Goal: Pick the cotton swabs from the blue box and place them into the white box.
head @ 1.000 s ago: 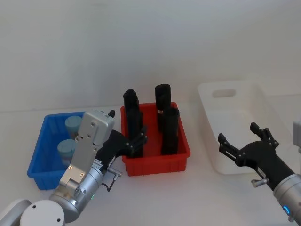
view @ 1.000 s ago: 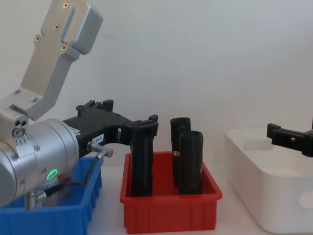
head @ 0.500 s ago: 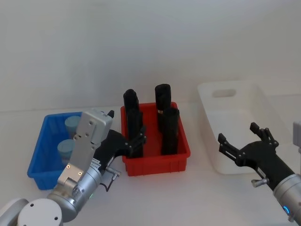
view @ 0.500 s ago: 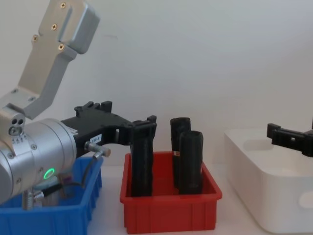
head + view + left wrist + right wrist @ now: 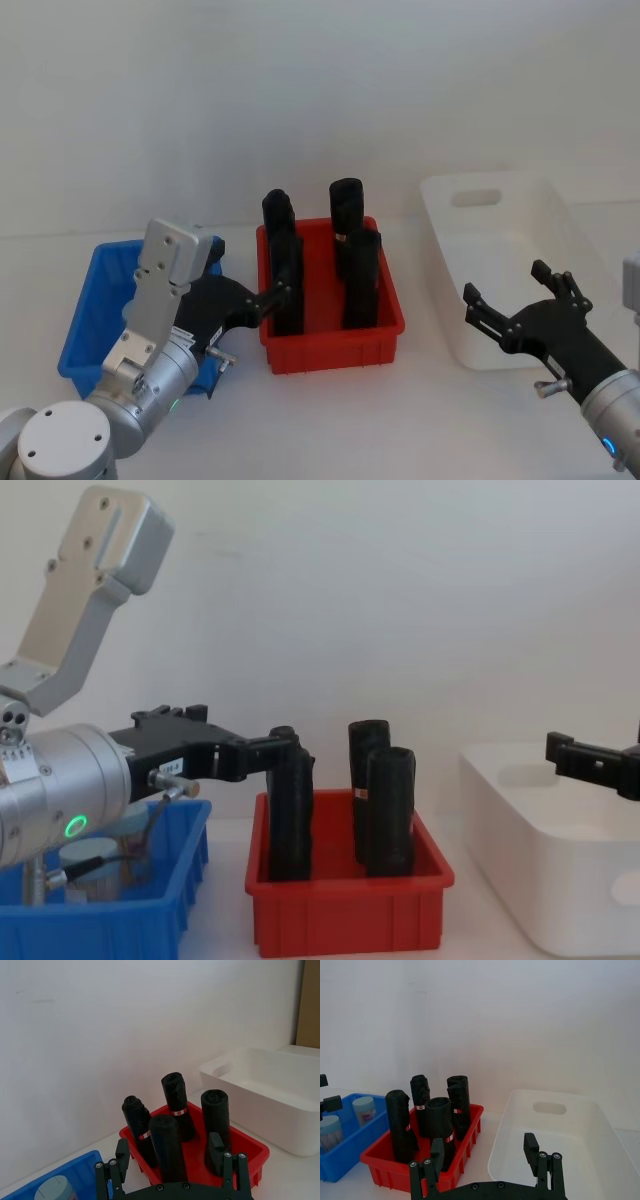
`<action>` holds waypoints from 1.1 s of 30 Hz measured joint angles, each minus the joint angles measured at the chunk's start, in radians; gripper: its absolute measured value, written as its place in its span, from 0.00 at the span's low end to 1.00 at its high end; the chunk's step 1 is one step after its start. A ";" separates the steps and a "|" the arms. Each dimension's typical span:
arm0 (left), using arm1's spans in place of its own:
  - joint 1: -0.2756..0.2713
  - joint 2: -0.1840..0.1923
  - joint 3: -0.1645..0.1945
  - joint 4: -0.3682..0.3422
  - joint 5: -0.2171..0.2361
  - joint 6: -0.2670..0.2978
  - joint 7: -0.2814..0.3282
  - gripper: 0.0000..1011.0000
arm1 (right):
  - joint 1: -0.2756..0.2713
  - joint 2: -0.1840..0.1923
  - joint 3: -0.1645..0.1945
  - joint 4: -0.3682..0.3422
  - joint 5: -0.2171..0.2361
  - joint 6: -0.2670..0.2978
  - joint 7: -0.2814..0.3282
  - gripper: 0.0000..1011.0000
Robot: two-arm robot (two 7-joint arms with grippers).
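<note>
Swabs (image 5: 364,1110) sit in the blue box (image 5: 85,330), partly behind the left gripper (image 5: 169,1152), jaws apart, beside a red bin (image 5: 335,350) of black uprights (image 5: 360,275). Right gripper (image 5: 505,282), jaws apart, hovers by the white box (image 5: 500,245).

Head view: high up, angled down on blue box (image 5: 78,335), red bin (image 5: 335,350), white box (image 5: 520,192), left of frame to right. Chest view: low, side-on, close to same row. Both wrist views: low, level, forward-facing; red bin shared everywhere.
</note>
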 joint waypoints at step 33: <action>-0.057 0.005 -0.082 0.166 -0.097 0.109 0.045 0.99 | 0.000 0.000 0.000 0.000 0.000 0.000 0.000 0.99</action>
